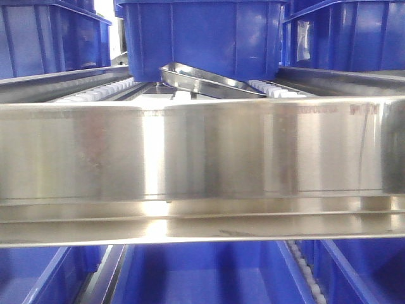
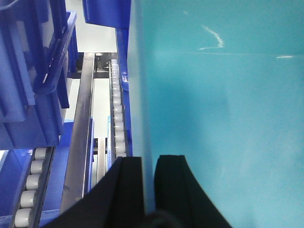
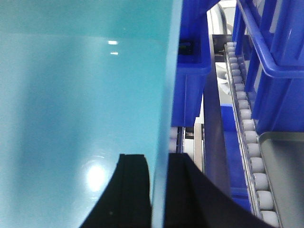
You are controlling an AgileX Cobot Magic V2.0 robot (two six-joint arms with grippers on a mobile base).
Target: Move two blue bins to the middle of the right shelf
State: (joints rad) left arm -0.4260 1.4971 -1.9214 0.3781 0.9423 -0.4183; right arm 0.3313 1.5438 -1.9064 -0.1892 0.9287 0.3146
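Two black end effectors are each clamped over a bin wall. In the left wrist view the left end effector (image 2: pixel 149 159) straddles the rim at bottom centre, its jaws closed on the plastic. The right end effector (image 3: pixel 159 159) does the same on what I judge to be the opposite wall.

The held light blue bin appears close up in both wrist views, over the roller tracks (image 2: pixel 116 109). Neighbouring bins (image 1: pixel 44 31) stand close at either side.

I read this as the placing step for one bin; which of the two cannot be told. Next, the base must settle flat on the rollers, clear of the tilted steel tray (image 1: pixel 209 79), before both grips release.
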